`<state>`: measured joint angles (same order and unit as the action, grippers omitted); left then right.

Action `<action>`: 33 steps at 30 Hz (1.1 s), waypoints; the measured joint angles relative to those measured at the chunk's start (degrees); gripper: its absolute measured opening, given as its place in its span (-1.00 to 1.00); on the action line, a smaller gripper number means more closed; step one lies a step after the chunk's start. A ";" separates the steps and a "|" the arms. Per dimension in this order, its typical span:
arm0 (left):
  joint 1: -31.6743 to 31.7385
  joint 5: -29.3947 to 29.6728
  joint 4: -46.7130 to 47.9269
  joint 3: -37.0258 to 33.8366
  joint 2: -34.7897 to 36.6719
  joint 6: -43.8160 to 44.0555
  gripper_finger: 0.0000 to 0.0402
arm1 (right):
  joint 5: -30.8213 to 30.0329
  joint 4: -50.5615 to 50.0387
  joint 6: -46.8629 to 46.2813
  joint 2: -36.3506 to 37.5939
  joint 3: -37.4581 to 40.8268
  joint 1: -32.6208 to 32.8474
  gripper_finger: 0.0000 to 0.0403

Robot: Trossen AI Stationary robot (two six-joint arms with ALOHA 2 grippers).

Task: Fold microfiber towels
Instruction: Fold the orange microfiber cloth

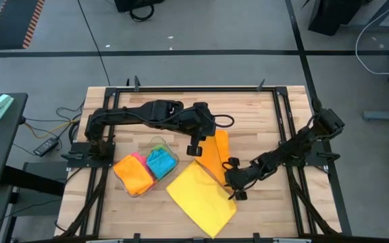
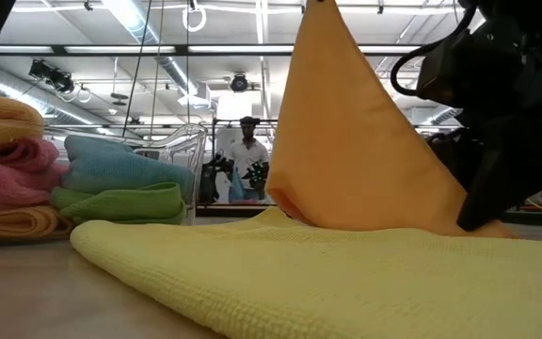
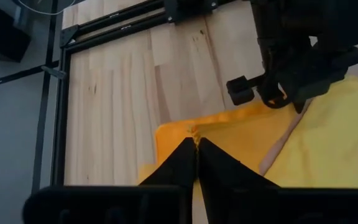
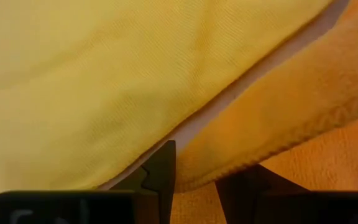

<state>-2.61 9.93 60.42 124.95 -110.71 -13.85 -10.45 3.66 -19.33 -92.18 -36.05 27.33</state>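
We see an orange towel (image 1: 213, 156) near the middle of the table, one corner lifted high so it rises like a tent in the low view, its lower edge resting against a yellow towel (image 1: 201, 197) spread flat toward the front edge. The left gripper (image 3: 195, 144) has its fingers pinched together on the raised orange corner. The right gripper (image 4: 194, 163) sits low at the orange towel's bottom edge, fingers parted around the hem where it meets the yellow cloth (whether they actually press it, we cannot quite tell). Just left of the yellow towel, a clear plastic tray (image 2: 184, 143) holds folded towels (image 1: 146, 169) in orange, pink, blue and green. The wooden table (image 1: 255, 108) is framed by black rails. Beyond it, a person (image 2: 247, 155) stands in a workshop under ceiling lights.
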 joint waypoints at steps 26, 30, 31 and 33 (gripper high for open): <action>-0.32 -0.06 5.25 0.02 3.51 2.96 -0.88 | 1.89 -10.93 -0.25 3.98 -0.54 -0.02 -0.96; -0.50 -1.75 5.25 0.02 3.49 2.45 -0.95 | 1.31 -21.28 0.27 11.12 -3.00 -0.36 -0.96; -0.38 -2.19 5.14 0.02 3.51 2.30 -0.96 | 1.33 -24.69 0.93 13.11 -4.08 -0.79 -0.96; 0.18 -2.42 4.96 0.02 3.51 1.62 -0.96 | 1.32 -33.45 2.01 16.93 -7.10 -2.11 -0.96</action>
<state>-2.44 7.51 65.39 124.97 -107.20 -12.23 -9.13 -29.79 -17.33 -75.25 -43.16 25.22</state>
